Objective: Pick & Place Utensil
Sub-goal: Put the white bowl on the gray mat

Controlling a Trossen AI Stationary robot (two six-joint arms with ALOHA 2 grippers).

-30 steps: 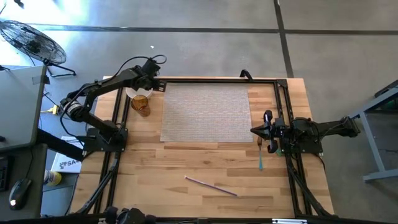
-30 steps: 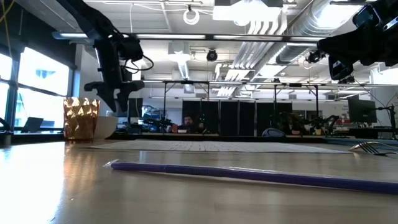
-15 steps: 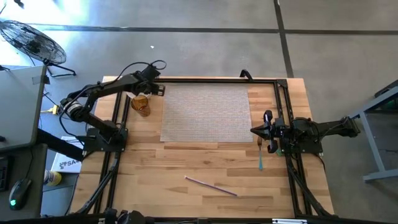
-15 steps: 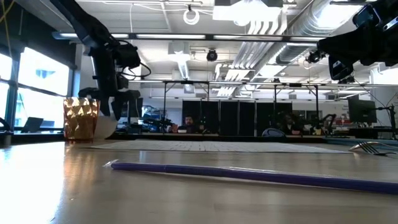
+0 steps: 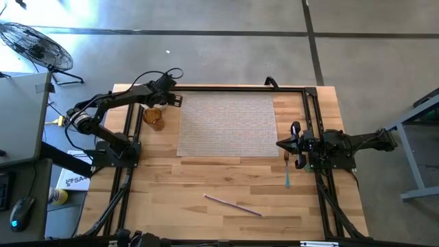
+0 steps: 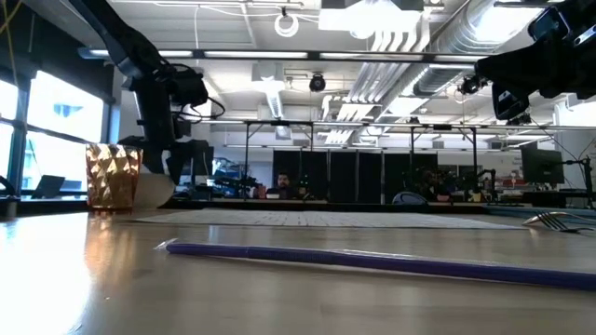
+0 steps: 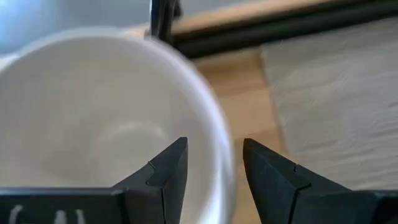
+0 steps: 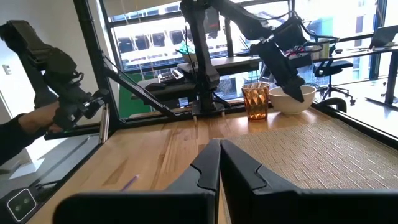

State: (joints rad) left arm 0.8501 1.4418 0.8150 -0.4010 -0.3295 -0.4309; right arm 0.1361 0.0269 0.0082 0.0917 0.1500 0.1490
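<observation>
The fork has a blue handle and lies flat near the table's right edge; its tines show in the low view. My right gripper waits shut just beyond it, fingers pressed together. My left gripper is at the far left corner, open, low over a white bowl. The bowl stands beside an amber glass. The arm covers the bowl in the high view. My left gripper comes from above with one finger inside the bowl and the other outside, the rim between them. The bowl stands on the table. Whether the fingers touch the rim, I cannot tell.
A woven grey mat covers the table's far middle. A purple straw lies near the front edge. Black frame rails run along both sides and the far edge. A person's sleeve shows beyond the table in the right wrist view.
My left gripper has come down over the bowl and a little toward the table's left edge, and now covers the bowl in the high view. The amber glass has shifted slightly toward the left edge. The right arm has kept still.
</observation>
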